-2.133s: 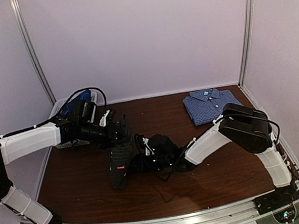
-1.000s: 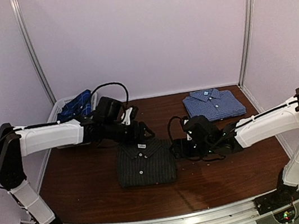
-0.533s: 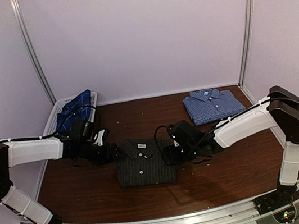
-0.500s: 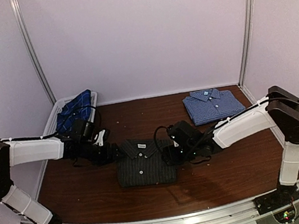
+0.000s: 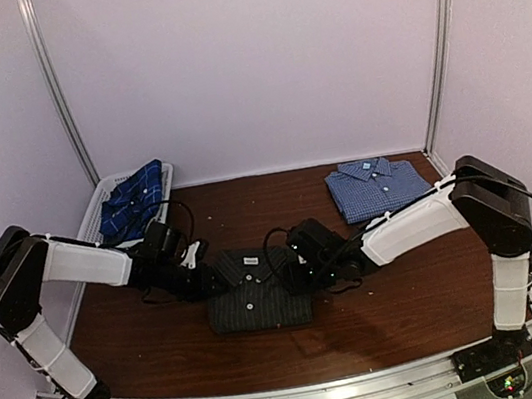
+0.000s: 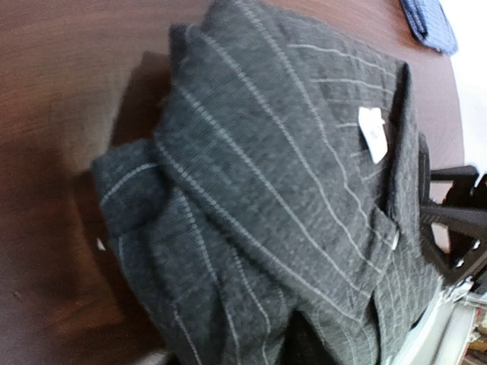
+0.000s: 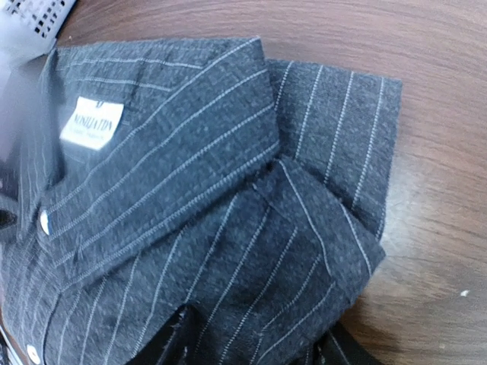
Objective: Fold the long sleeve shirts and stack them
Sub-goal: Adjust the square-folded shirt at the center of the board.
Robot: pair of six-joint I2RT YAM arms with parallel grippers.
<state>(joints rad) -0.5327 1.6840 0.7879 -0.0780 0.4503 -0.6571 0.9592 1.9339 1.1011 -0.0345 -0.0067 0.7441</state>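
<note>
Left hand (image 5: 204,270) is placed at the folded pinstriped shirt's (image 5: 259,300) left edge; its grip cannot be told. Right hand (image 7: 255,346) is spread across the shirt's right edge, mid-worktop (image 5: 394,306).

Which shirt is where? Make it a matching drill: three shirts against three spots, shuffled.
Things:
1. pinstripe shirt
2. blue check shirt
3. navy plaid shirt

Places:
A. in the basket, far left
B. folded, far right
C. folded, centre

Pairs: 1-C, 2-B, 3-A
</note>
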